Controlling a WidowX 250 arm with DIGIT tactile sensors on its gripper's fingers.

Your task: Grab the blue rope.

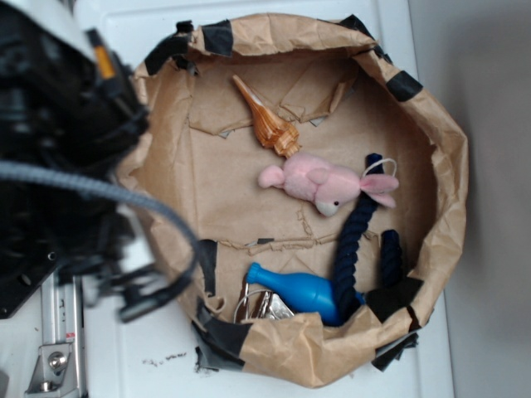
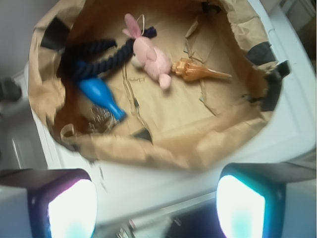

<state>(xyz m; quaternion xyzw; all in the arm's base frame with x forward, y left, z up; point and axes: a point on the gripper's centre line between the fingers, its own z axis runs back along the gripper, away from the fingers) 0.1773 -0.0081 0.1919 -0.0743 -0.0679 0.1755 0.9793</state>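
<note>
The blue rope (image 1: pixel 355 236) is a thick dark navy twist bent in a U. It lies at the right of a brown paper-lined bin (image 1: pixel 446 145), and its upper end passes under a pink plush (image 1: pixel 319 184). In the wrist view the blue rope (image 2: pixel 111 52) lies at the bin's far left, behind the plush (image 2: pixel 148 55). My gripper (image 1: pixel 133 290) hangs blurred outside the bin's left rim, well apart from the rope. From the wrist, the gripper (image 2: pixel 156 208) is open over white surface, with nothing between its lit pads (image 2: pixel 69 210).
A bright blue bottle-shaped toy (image 1: pixel 300 290) lies beside the rope's lower bend, with a metal clip (image 1: pixel 261 305) next to it. A striped brown shell (image 1: pixel 270 124) touches the plush. A grey braided cable (image 1: pixel 83 186) hangs off the arm. The bin's crumpled paper wall (image 2: pixel 148 151) stands between gripper and contents.
</note>
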